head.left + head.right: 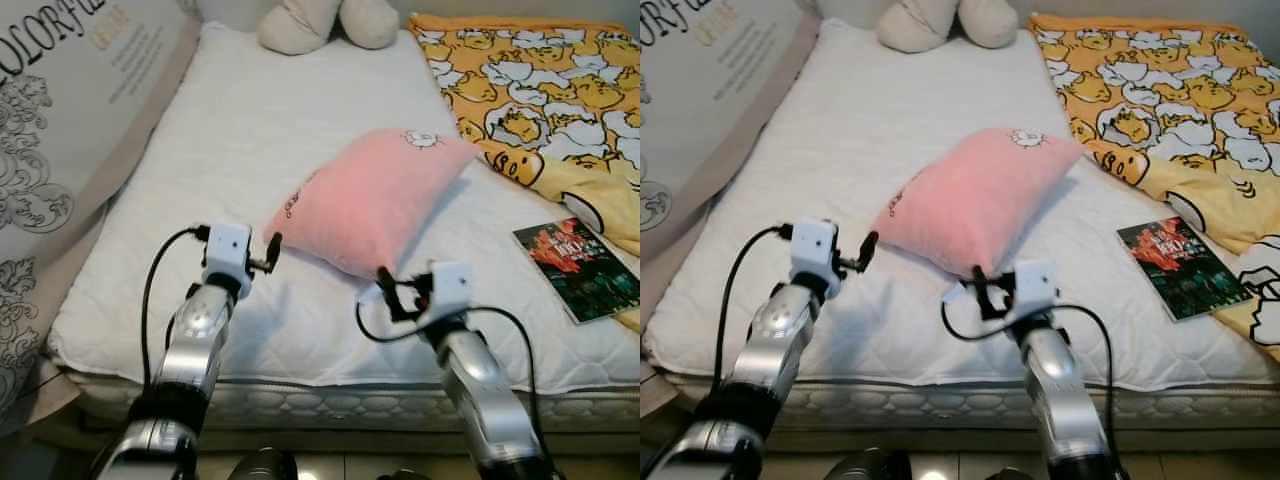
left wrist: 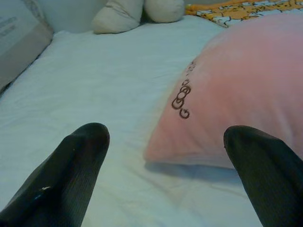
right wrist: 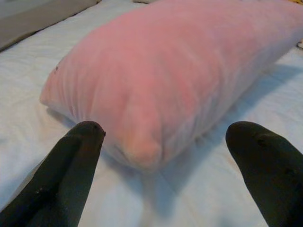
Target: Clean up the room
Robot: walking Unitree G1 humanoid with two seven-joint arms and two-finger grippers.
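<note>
A pink pillow (image 1: 372,197) with a small brown print lies at an angle in the middle of the white mattress (image 1: 240,140). My left gripper (image 1: 270,250) is open just off the pillow's near left corner (image 2: 156,151), its fingers (image 2: 71,170) spread wide. My right gripper (image 1: 392,290) is open too, right at the pillow's near corner (image 3: 139,151), which sits between its two fingers (image 3: 71,175) without either touching it.
A yellow duck-print blanket (image 1: 540,90) covers the bed's right side. A magazine (image 1: 578,268) lies near the front right edge. A cream plush toy (image 1: 320,22) sits at the head. A printed panel (image 1: 60,140) leans along the left.
</note>
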